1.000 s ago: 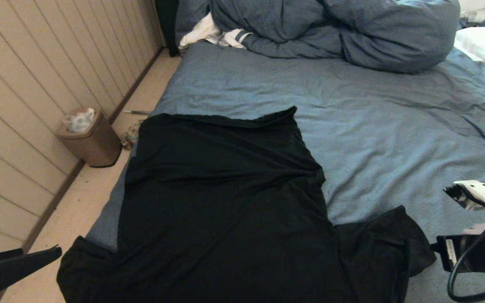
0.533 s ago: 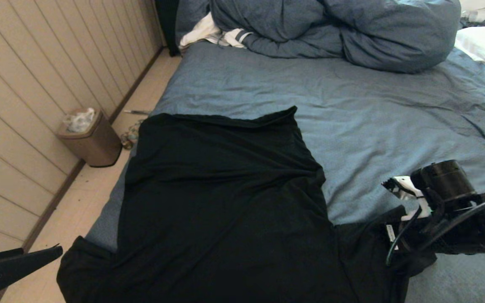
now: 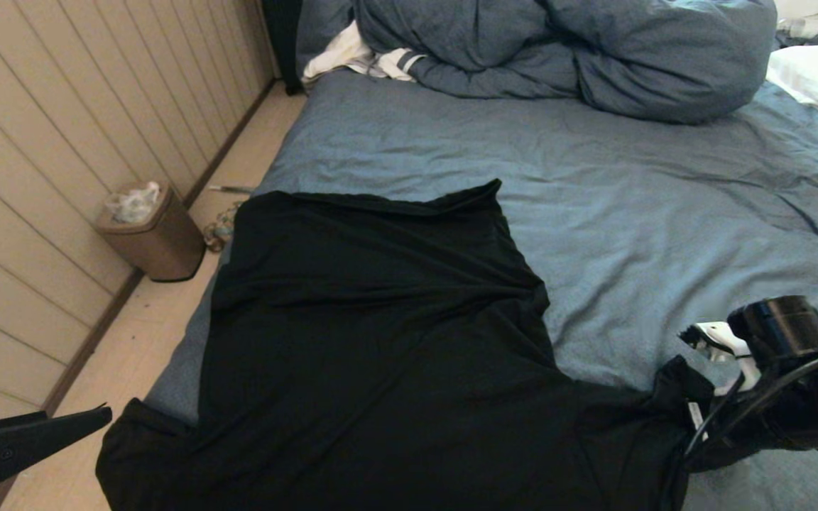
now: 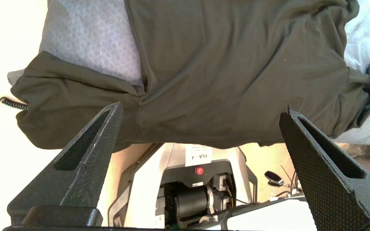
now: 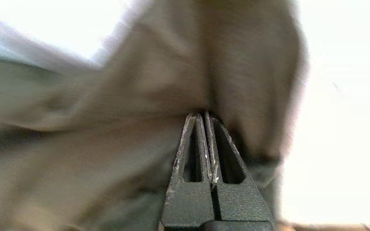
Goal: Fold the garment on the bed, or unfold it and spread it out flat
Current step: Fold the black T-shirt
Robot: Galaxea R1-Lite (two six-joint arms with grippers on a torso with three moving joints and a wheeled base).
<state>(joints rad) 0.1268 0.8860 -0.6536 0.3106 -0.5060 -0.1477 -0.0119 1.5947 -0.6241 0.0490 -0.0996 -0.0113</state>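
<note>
Garment (image 3: 380, 355) sleeve cloth is pinched between the right gripper (image 5: 204, 115)'s textured black fingers, which press together on a soft, blurred fold. That gripper is at the lower right in the head view. Left gripper (image 4: 201, 109) hovers wide apart near the other sleeve. Plain and black, the shirt lies creased on the bed (image 3: 629, 199)'s wrinkled blue-grey sheet.

The right gripper (image 5: 204, 116) sits low at the near right of the scene, its wrist and cabling trailing off toward the right edge. Its jaws are pressed together, pinching a fold of the garment (image 3: 380, 341) at the sleeve. The left gripper (image 4: 201, 109) hangs at the near left corner, off to the side, its jaws spread wide apart with nothing between them, only one dark finger (image 3: 40, 440) showing from above.
</note>
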